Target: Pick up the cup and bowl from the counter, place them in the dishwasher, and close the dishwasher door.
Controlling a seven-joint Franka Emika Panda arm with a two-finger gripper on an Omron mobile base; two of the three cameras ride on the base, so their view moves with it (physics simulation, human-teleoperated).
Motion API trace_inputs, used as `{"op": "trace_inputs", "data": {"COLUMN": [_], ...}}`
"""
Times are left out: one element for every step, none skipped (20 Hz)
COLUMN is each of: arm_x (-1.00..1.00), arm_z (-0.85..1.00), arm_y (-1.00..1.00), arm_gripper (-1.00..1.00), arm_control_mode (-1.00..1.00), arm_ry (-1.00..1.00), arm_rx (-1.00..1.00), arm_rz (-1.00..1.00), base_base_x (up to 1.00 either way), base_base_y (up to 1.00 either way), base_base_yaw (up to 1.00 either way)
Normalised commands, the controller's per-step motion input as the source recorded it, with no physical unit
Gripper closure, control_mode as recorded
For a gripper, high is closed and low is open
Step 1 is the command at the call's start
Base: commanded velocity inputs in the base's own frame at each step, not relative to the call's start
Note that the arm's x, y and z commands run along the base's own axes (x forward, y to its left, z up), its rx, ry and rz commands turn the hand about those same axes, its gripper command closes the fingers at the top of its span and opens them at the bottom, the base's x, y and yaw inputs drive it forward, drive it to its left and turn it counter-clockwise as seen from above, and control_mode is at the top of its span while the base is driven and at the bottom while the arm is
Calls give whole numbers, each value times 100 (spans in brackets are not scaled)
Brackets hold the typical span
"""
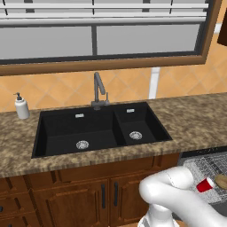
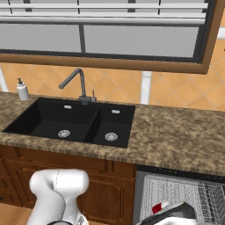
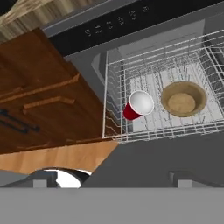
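1. Two dishes are sitting in the dishwasher (image 3: 131, 57) wire rack (image 3: 114, 105): the cup (image 3: 136, 105) is lying on its side, with the bowl (image 3: 183, 99) resting upright just beside it.
2. Below the rack, the dishwasher door (image 3: 166, 153) is lying open.
3. The gripper is open; nothing is showing between its tips.
4. Above the dishwasher, the counter (image 1: 195, 126) is running past the sink (image 1: 97, 128).

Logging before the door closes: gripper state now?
Gripper: fingertips apart, open, holding nothing; cup and bowl lie in the rack.
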Motion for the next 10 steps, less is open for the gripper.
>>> {"op": "trace_inputs", "data": {"arm_x": [-72, -73, -58, -42, -30, -32, -36, -42, -46, -46], "arm_z": [14, 0, -14, -32, -21, -29, -34, -37, -40, -44], "arm_y": [-21, -16, -10, -18, -2, -19, -21, -34, -39, -36], "arm_gripper": [-100, -100, -100, -100, -100, -100, -100, -100, -100, -100], "arm_control_mode": [-100, -100, -100, -100, -100, -100, -100, -100, -100, -100], "arm_ry": [-22, -30, -35, -37, -25, -21, -18, -21, -23, -28], "arm_rx": [9, 13, 12, 14, 1, 2, 2, 6, 8, 10], "arm_rz": [-15, -13, -7, -3, 0, 0, 0, 1, 5, 10], "base_base_x": [0, 0, 0, 0, 0, 0, 0, 0, 0, 0], "base_base_y": [0, 0, 0, 0, 0, 0, 0, 0, 0, 0], "base_base_yaw": [0, 0, 0, 0, 0, 0, 0, 0, 0, 0]}}
